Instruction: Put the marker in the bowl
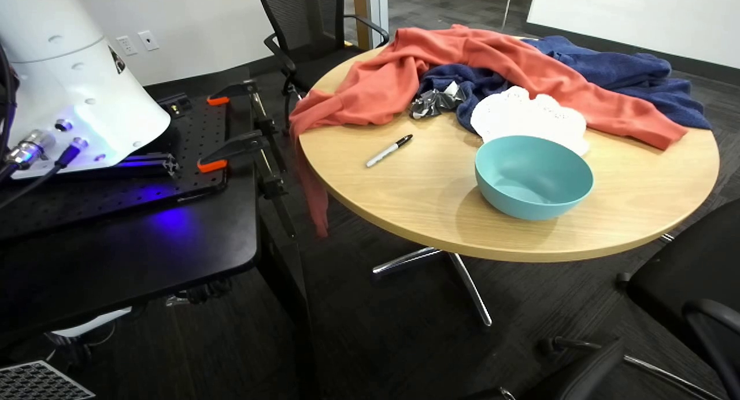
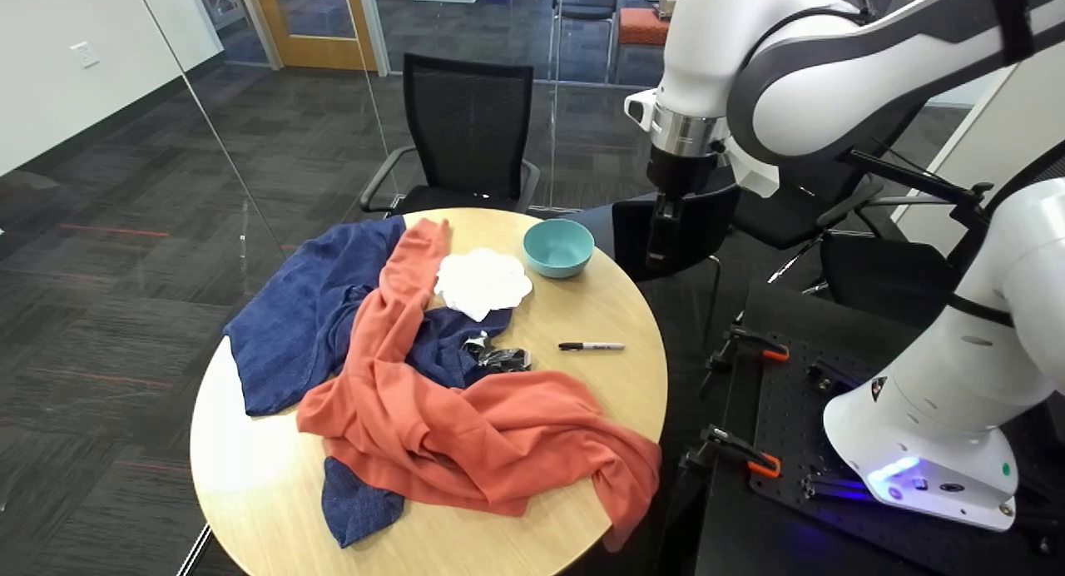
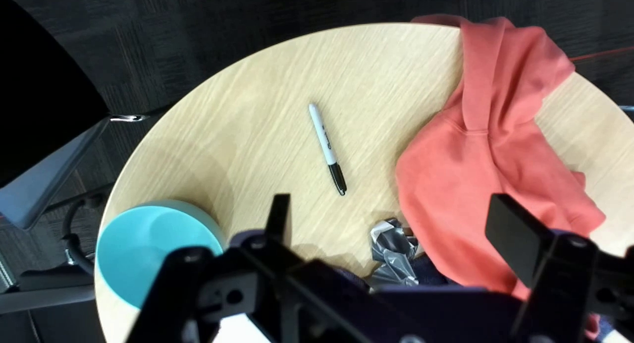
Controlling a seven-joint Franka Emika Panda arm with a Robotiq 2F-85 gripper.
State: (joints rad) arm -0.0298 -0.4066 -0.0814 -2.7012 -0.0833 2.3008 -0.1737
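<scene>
The marker (image 1: 389, 151) lies flat on the round wooden table, grey-white body with a black cap; it also shows in an exterior view (image 2: 591, 346) and in the wrist view (image 3: 322, 135). The light-teal bowl (image 1: 529, 206) stands upright near the table edge and looks empty; it also shows in an exterior view (image 2: 558, 264) and at the lower left of the wrist view (image 3: 148, 249). My gripper (image 3: 390, 201) is open with nothing between its fingers, high above the table. In an exterior view the gripper (image 2: 663, 235) hangs pointing down. The marker is ahead of the fingers, untouched.
A salmon-red garment (image 1: 370, 93) and a dark blue one (image 2: 308, 318) cover much of the table (image 1: 416, 209). A white scalloped piece (image 2: 482, 282) lies beside the bowl. A crumpled black plastic wrapper (image 3: 394, 254) lies by the garments. Chairs (image 2: 466, 135) stand around.
</scene>
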